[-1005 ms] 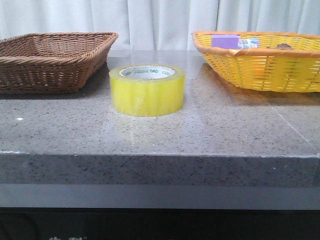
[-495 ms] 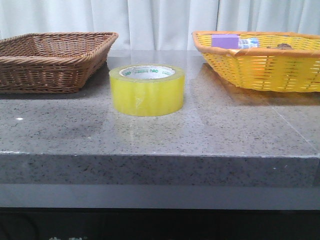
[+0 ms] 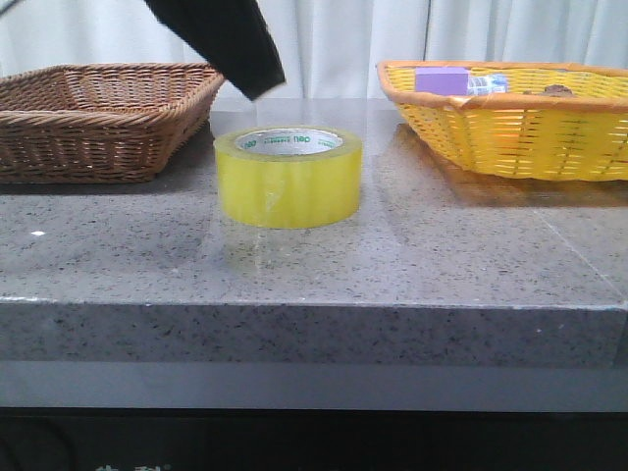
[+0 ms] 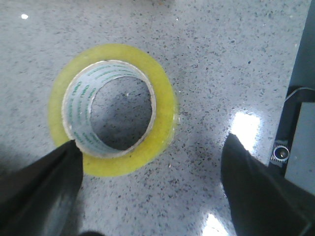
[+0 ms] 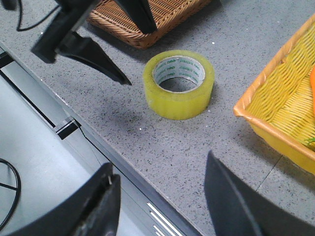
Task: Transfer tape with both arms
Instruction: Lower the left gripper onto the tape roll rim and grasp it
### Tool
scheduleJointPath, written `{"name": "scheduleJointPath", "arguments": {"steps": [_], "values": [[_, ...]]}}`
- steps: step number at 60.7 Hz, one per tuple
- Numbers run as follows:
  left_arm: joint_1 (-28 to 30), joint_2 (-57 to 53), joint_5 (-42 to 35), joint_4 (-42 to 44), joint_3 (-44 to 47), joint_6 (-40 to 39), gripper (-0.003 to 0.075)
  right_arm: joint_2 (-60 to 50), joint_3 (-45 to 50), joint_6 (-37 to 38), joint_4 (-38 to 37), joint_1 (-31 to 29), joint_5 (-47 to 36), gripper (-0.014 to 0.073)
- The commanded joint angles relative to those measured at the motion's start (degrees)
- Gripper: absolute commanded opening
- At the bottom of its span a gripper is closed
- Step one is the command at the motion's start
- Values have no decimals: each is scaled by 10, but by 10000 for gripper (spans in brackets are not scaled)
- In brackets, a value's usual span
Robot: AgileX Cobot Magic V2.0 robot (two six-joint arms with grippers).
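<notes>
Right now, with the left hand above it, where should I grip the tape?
Come straight down. The tape lies flat, core open upward, so put one finger inside the core and one outside, pinching the wall. The left hand is open.

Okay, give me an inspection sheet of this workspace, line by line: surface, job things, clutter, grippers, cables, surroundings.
Surface: grey speckled stone table, glossy with glare spots.
Job's things: tape lying flat on the table, core opening up, untouched.
Clutter: brown wicker basket at left; yellow basket at right holding a purple box and other small items too unclear to name.
Grippers: left gripper open above the tape, not touching; right gripper open, holding nothing.
Cables: black cable beyond the table edge, right wrist view.
Surroundings: white curtain behind the table.
</notes>
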Motion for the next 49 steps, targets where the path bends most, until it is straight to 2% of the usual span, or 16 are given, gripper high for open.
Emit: {"name": "scheduleJointPath", "arguments": {"steps": [1, 41, 45, 49], "values": [[-3, 4, -13, -18, -29, 10, 565, -2, -14, -2, 11, -1, -39, 410], [-16, 113, -22, -16, -48, 38, 563, -2, -14, -2, 11, -1, -39, 410], [-16, 117, -24, -16, -48, 38, 533, -2, -14, -2, 11, -1, -39, 410], [-16, 119, -27, -16, -48, 38, 450, -2, -14, -2, 11, -1, -39, 410]]}}
